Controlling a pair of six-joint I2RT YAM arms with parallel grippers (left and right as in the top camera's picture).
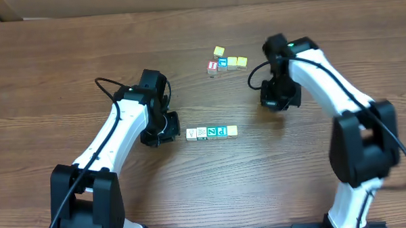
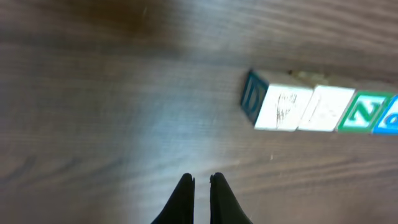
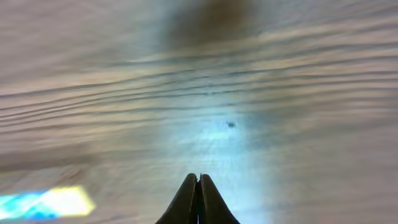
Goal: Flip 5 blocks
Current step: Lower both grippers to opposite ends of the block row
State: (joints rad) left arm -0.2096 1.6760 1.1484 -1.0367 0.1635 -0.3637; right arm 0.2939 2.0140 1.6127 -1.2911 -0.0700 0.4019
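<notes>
Overhead: spare cube cluster [image 1: 231, 61] beyond blocks [image 1: 212, 132]

One high view, two low
Overhead looks straight down; both wrist views sit close above the brown wooden surface [image 1: 273, 179], the left sharing the row of small wooden letter cubes [image 2: 323, 109].

Robot lab bench; wood-grain table [image 1: 46, 85]; two white arms [image 1: 119, 134]

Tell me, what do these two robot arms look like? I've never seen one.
Both are alike: the left arm and right arm have smooth white tubular links joined by chunky black joints. A thin black cable loops along each one. The left gripper and right gripper each end in two slim, pointed black fingers.
</notes>
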